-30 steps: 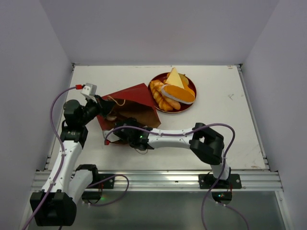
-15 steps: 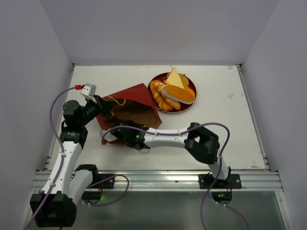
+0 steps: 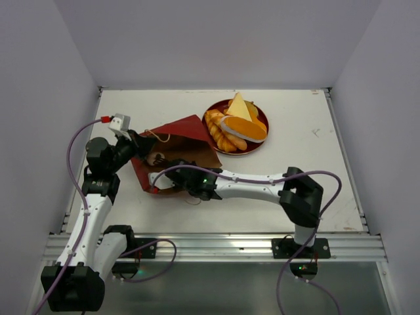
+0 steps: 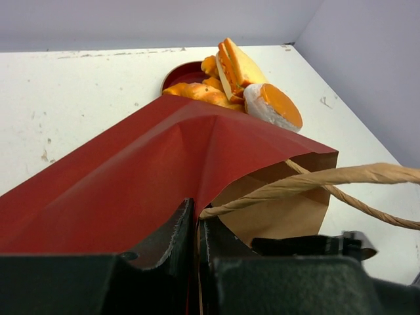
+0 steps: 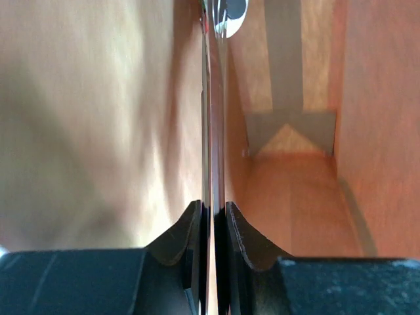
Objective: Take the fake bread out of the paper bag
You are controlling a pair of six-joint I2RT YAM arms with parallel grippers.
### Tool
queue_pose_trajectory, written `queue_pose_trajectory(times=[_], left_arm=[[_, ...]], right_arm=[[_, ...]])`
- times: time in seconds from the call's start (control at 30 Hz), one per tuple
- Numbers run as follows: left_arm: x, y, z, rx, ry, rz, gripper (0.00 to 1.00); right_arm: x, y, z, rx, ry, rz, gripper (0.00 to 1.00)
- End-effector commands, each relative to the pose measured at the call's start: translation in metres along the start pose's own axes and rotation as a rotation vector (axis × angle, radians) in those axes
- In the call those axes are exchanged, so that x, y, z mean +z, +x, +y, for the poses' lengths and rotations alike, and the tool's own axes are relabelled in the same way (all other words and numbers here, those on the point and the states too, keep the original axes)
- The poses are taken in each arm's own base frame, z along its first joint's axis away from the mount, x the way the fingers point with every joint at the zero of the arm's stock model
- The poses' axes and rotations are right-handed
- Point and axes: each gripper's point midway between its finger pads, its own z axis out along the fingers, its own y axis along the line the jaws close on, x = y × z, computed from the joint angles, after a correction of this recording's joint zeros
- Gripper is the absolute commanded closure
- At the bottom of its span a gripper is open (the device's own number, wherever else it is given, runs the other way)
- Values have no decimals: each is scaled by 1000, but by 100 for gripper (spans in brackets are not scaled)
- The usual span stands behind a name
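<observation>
The dark red paper bag lies on its side at the table's left, mouth toward the near right. My left gripper is shut on the bag's upper red wall beside a cord handle. My right gripper is at the bag's mouth, shut on a thin shiny thing inside the bag. The brown inside shows a pale, round thing. The fake bread sits on the round red plate: braided loaf, long bun, yellow wedge. The bread also shows in the left wrist view.
The plate stands just right of the bag's far corner, at the table's back middle. White walls close in the left, back and right sides. The right arm stretches across the near table from its base.
My right arm has shifted right and its gripper has drawn back slightly at the bag's mouth. The bag's near edge has shifted with it. My left gripper keeps its hold.
</observation>
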Motion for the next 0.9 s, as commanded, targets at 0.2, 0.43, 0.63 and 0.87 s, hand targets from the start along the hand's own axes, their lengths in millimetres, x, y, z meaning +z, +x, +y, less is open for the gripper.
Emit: queue_pose_trajectory(times=[0.2, 0.43, 0.63, 0.87], left_arm=[[0, -3, 28, -5, -154, -29, 88], [-1, -8, 53, -21, -293, -46, 88], [0, -20, 75, -48, -393, -84, 87], [5, -28, 102, -46, -481, -68, 87]], right_arm=[[-94, 14, -28, 112, -70, -206, 100], [-155, 38, -14, 138, -205, -278, 100], [-201, 51, -2, 187, -270, -356, 100], [-229, 86, -30, 277, -164, -350, 100]])
